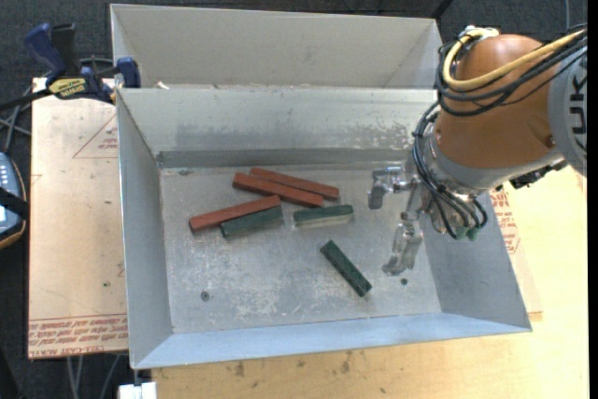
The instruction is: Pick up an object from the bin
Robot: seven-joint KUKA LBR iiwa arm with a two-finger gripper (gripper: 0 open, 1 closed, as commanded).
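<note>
Jaws spread apart near dark green bar (345, 267).

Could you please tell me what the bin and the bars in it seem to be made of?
The bin looks like sheet metal: dull grey, scuffed, faintly shiny. The red-brown bars and dark green bars look matte and hard-edged, perhaps painted wood or plastic.

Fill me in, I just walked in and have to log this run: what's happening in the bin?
A robot arm reaches into the grey metal bin from the right. Its gripper is low over bare floor at the right end, fingers apart, nothing between them. Nearest is a dark green bar lying slantwise to its left. Further left, more green and red-brown bars lie in a loose cluster. Nothing is picked yet.
</note>
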